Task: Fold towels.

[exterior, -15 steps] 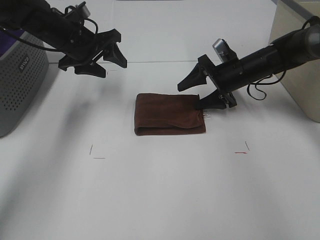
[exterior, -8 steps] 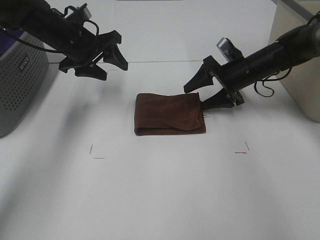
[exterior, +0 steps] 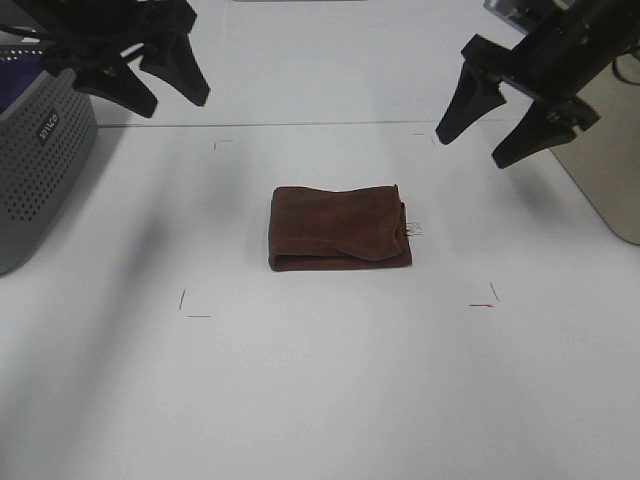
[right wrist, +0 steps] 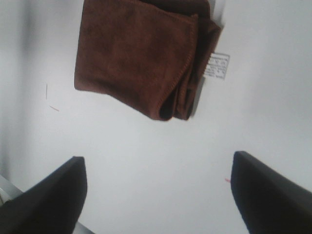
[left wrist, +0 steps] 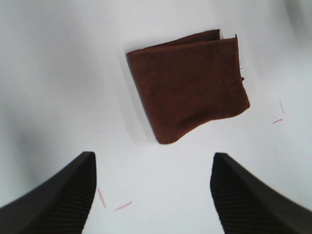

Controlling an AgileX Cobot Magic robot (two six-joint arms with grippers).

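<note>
Both the left gripper and the right gripper hang high with jaws spread wide and empty, well apart from the folded towel lying mid-table, white tag poking out. The loose top layer may spring open unpressed, judging by its wavy edge.

Towel reddish-brown, white tag; table white; hands black.

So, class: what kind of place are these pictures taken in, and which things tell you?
Probably a robotics lab bench: a bare white table with taped corner marks, and two black grippers above one folded towel.
</note>
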